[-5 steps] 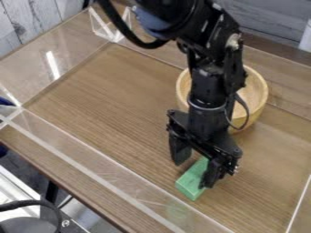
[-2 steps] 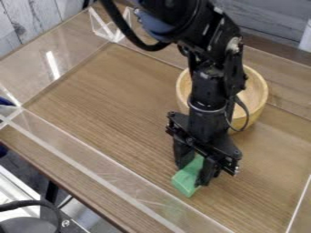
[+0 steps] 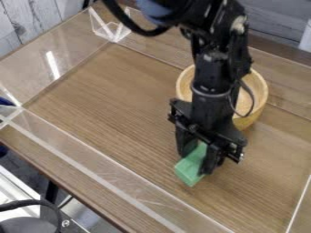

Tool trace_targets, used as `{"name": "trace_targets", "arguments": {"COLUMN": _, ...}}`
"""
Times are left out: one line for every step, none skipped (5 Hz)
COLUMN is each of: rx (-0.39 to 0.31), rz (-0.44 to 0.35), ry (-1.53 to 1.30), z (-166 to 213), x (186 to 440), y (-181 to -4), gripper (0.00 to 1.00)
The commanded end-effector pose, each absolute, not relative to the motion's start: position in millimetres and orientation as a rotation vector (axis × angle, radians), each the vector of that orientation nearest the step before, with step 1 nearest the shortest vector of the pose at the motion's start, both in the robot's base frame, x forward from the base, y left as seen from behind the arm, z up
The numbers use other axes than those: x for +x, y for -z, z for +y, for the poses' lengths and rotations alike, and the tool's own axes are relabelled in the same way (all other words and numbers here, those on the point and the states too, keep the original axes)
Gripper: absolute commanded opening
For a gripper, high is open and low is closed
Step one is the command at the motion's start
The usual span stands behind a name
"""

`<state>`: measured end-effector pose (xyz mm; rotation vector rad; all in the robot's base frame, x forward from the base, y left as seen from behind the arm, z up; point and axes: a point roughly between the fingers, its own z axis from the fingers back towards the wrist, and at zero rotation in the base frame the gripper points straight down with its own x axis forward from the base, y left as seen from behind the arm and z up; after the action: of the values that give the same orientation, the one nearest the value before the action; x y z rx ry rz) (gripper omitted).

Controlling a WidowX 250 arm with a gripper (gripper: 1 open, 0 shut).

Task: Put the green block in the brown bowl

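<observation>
The green block shows as a short bright green end sticking out below my gripper, near the front middle of the wooden table. My black fingers are closed on its two sides, and the block looks slightly raised and tilted. Its upper part is hidden between the fingers. The brown bowl stands right behind the gripper, a round tan wooden bowl. My arm covers most of its middle and part of its back rim.
Clear plastic walls run along the front-left and back edges of the wooden tabletop. A clear bracket sits at the back corner. Dark cables lie below the table's front-left edge.
My fingers have shut on the green block. Arm and block have since shifted a little up and right, towards the bowl.
</observation>
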<state>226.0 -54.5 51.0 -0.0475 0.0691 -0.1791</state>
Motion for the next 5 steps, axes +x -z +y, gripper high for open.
{"name": "trace_targets", "arguments": {"rx": -0.05, "rz": -0.031, "ry": 0.172, "z": -53.0, "x": 245.7, "y": -83.6, "gripper": 0.0}}
{"name": "trace_targets", "arguments": {"rx": -0.047, "rz": -0.07, "ry": 0.162, "z": -51.0, "x": 259.3, "y": -102.3, "gripper": 0.0}}
{"name": "trace_targets", "arguments": {"rx": -0.048, "rz": -0.107, "ry": 0.158, "z": -50.4, "x": 280.7, "y": -117.0, "gripper": 0.0}}
{"name": "trace_targets", "arguments": {"rx": -0.045, "rz": -0.1, "ry": 0.151, "z": -47.9, "x": 286.7, "y": -110.7, "gripper": 0.0}}
{"name": "trace_targets", "arguments": {"rx": -0.04, "rz": -0.096, "ry": 0.136, "z": -42.1, "x": 296.5, "y": -105.1, "gripper": 0.0}}
